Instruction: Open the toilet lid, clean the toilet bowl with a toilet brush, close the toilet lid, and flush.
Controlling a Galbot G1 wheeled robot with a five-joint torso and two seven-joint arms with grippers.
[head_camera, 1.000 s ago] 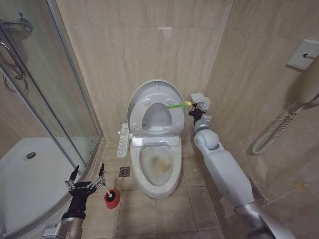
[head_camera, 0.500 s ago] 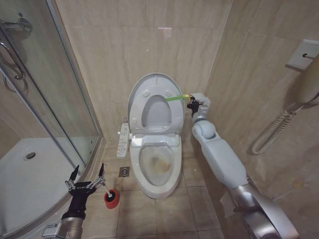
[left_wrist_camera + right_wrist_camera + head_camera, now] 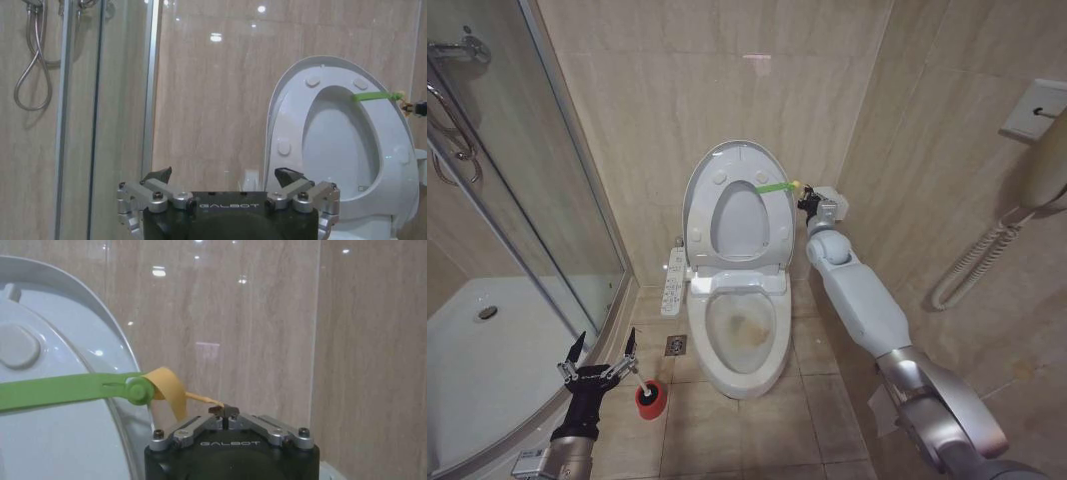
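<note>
Right gripper (image 3: pixel 227 412) fingers pinch strap (image 3: pixel 175 392) beside raised toilet lid (image 3: pixel 727 175); left gripper (image 3: pixel 599 352) spread.

glass shower door (image 3: pixel 557 170) left | floor drain (image 3: pixel 676 345) on tiles | wall handset with coiled cord (image 3: pixel 987 250) right

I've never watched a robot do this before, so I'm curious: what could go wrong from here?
The right gripper pinches only a thin yellow tab on the yellow-green strap of the glossy white oval toilet lid. If it slips, the raised lid might drop back. The open left gripper hovers close by the small white-handled toilet brush in its red cup; a careless move could tip it over.
</note>
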